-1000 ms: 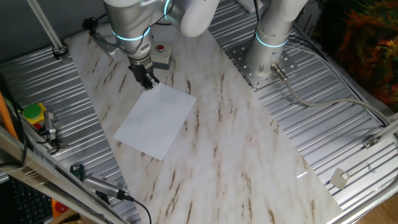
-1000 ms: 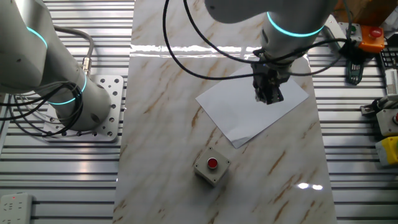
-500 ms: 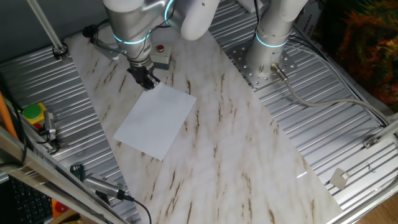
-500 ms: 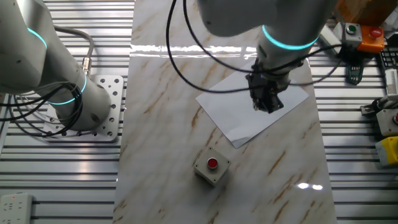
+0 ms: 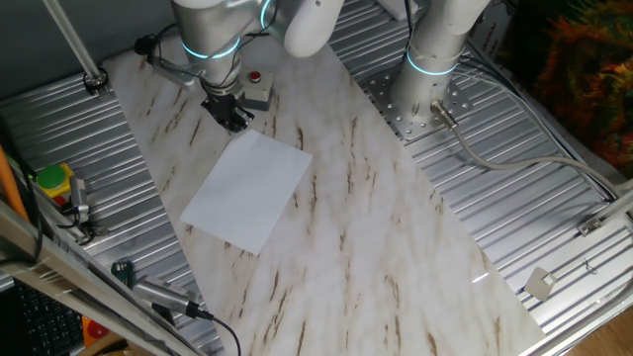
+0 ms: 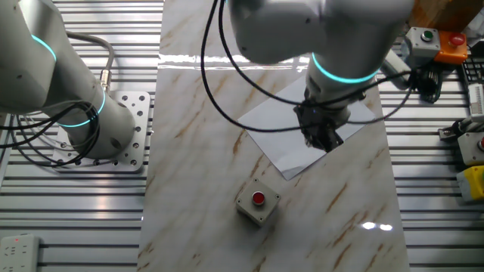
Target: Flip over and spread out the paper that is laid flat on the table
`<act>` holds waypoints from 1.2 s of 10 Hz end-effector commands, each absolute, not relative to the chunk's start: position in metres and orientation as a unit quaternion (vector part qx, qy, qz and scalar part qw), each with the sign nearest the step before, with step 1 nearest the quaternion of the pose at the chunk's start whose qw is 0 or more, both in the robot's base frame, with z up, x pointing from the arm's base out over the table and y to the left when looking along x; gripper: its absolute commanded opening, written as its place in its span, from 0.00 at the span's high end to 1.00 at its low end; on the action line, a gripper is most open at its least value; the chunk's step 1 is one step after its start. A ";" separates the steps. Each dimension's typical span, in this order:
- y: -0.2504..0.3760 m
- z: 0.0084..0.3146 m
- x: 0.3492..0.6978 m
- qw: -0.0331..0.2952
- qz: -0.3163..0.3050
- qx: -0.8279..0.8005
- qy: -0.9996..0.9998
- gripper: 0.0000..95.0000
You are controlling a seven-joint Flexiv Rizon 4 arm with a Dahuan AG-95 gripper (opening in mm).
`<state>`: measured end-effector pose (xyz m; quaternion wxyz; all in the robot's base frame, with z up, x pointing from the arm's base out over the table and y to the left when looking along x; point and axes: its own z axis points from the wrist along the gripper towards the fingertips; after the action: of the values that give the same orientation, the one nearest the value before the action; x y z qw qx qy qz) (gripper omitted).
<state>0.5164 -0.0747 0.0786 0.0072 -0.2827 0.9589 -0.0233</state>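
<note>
The white paper (image 5: 247, 190) lies flat on the marble-look table (image 5: 376, 247), a little left of its middle. It also shows in the other fixed view (image 6: 276, 134), partly covered by the arm. My gripper (image 5: 229, 117) hangs just beyond the paper's far corner, near the red-button box, and holds nothing. In the other fixed view the gripper (image 6: 321, 138) hovers over the paper's near edge. Its dark fingers look close together, and the gap between them is too small to read.
A grey box with a red button (image 6: 257, 202) stands on the table close to the paper's corner (image 5: 257, 87). A second arm's base (image 5: 425, 94) is bolted to the ribbed metal panel beside the table. Tools and a yellow-green item (image 5: 51, 183) lie on the left panel.
My gripper has moved off the paper's far corner, toward the button box. The paper has stayed flat where it was.
</note>
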 end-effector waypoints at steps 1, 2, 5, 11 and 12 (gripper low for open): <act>-0.076 0.073 0.517 0.009 -0.023 -0.290 0.957 1.00; -0.077 0.070 0.518 0.013 -0.021 -0.293 0.956 1.00; -0.081 0.063 0.520 0.013 -0.021 -0.299 0.954 1.00; -0.098 0.060 0.533 0.012 0.004 -0.310 0.951 1.00; -0.098 0.059 0.535 0.014 0.011 -0.310 0.950 1.00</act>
<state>0.5361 -0.0989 0.0588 0.0114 -0.3111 0.9503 0.0087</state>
